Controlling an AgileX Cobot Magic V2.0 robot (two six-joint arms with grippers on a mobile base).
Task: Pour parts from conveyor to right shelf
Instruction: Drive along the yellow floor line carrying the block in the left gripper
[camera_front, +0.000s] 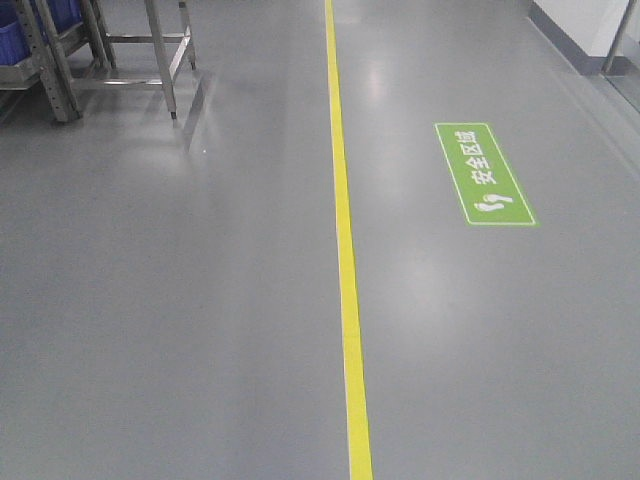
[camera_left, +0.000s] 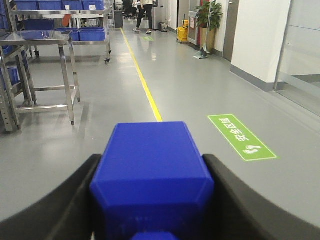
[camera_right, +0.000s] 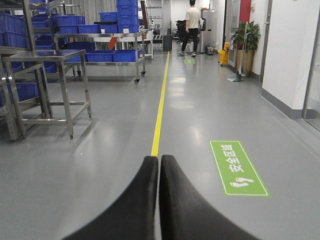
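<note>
A grey glossy floor (camera_front: 200, 330) fills the front view and runs far down a hall in both wrist views. A white wall (camera_right: 290, 45) with a grey base strip edges it on the right of the right wrist view.

Steel racks (camera_right: 20, 75) holding blue bins (camera_right: 12, 25) stand along the left side. Further back, a wheeled steel cart (camera_right: 100, 36) carries more blue bins. A bare steel table (camera_right: 50, 56) stands in front of the racks, near the left edge. Its legs and one rack corner show at the top left of the front view.

A yellow line (camera_front: 345, 250) runs straight along the floor, away from the robot. A green floor sign (camera_front: 483, 175) with white characters and footprints lies to the right of the line, well apart from it.

Far down the hall a person (camera_right: 191, 22) in a light top and dark trousers stands by the line, back to the camera. A potted plant (camera_right: 246, 37) stands by the wall, on the right.

The right gripper (camera_right: 159, 165) is closed with nothing in it. Its two black fingers (camera_right: 135, 200) touch along their length and point down the hall above the floor.

The left gripper (camera_left: 151, 167) grips the block (camera_left: 150, 150). The black fingers (camera_left: 60, 200) press on the blue block's left and right sides and hold it above the floor, close to the camera. A short stud (camera_left: 150, 235) on the block shows at the bottom edge of that view.
</note>
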